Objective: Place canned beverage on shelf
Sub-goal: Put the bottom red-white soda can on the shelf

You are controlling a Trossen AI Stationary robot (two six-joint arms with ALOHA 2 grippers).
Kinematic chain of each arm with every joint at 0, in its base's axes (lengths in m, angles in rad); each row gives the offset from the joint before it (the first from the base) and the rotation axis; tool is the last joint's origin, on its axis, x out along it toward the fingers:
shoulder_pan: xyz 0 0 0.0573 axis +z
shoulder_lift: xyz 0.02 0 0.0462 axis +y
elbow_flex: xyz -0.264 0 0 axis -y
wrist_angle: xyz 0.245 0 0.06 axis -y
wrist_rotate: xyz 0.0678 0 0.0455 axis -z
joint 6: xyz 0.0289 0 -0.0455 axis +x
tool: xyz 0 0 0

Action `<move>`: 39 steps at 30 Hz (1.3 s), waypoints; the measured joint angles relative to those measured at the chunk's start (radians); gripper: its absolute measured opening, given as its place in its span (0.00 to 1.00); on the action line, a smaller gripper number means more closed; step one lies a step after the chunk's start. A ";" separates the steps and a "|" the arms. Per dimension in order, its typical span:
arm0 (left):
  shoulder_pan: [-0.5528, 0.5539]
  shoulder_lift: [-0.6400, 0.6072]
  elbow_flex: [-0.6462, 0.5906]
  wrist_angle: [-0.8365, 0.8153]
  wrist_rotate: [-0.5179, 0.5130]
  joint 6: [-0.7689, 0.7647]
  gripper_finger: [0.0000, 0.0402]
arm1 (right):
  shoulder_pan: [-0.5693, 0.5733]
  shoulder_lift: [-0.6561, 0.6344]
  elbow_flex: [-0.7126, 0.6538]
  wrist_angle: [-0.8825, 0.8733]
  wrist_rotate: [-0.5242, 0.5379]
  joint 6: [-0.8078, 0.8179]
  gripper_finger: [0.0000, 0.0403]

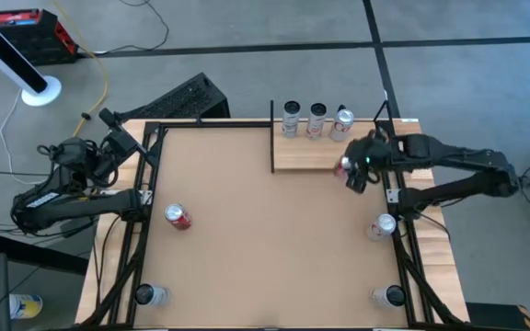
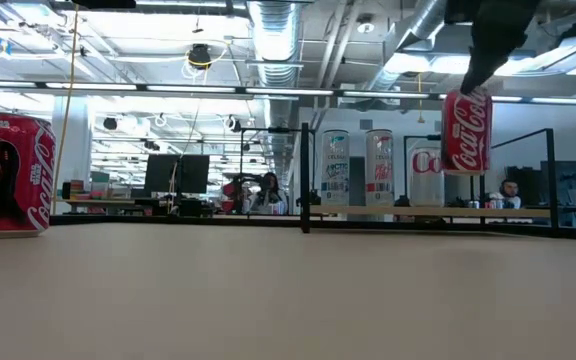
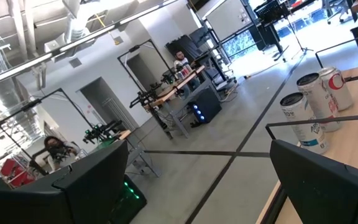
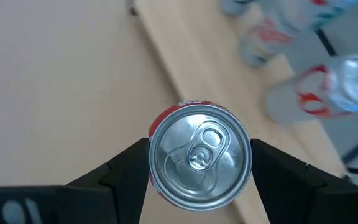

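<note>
Red Coca-Cola can hangs upright in your right gripper, its fingers closed against opposite sides just under the rim, so you see the silver top and pull tab straight on from the right wrist camera. From the low view it is lifted clear of the tabletop, with its base above the level of the shelf planks. From above, it sits over the shelf's near right part, close to the thin black upright at that end. Three cans already stand in a row along the shelf's far edge: two silver ones whose print is too small for you to read, and a silver one with red Coca-Cola script nearest the held can. The strip of plank in front of that row is bare. Your left gripper waits off the table's far left corner with its fingers spread wide and holding nothing. Another red Coca-Cola can stands on the left side of the tabletop, and further cans stand just inside the frame at the right edge and by both near corners.
</note>
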State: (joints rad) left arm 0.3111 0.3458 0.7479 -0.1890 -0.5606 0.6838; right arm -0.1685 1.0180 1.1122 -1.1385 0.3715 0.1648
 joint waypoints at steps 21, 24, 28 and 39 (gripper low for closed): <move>0.000 0.000 0.000 0.000 0.000 0.003 0.94 | -0.609 0.103 -0.063 0.116 -0.216 -0.278 0.69; 0.000 0.000 0.000 0.000 0.000 0.003 0.94 | -0.613 0.101 -0.071 0.125 -0.216 -0.270 0.73; 0.000 0.000 0.000 0.000 0.000 0.003 0.94 | -0.613 0.100 -0.070 0.129 -0.216 -0.271 0.76; 0.000 0.000 0.000 -0.001 0.000 0.003 0.94 | -0.613 0.099 -0.070 0.133 -0.213 -0.282 0.76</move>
State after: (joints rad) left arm 0.3111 0.3458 0.7479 -0.1898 -0.5606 0.6872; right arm -0.7816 1.1172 1.0424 -1.0060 0.1587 -0.1169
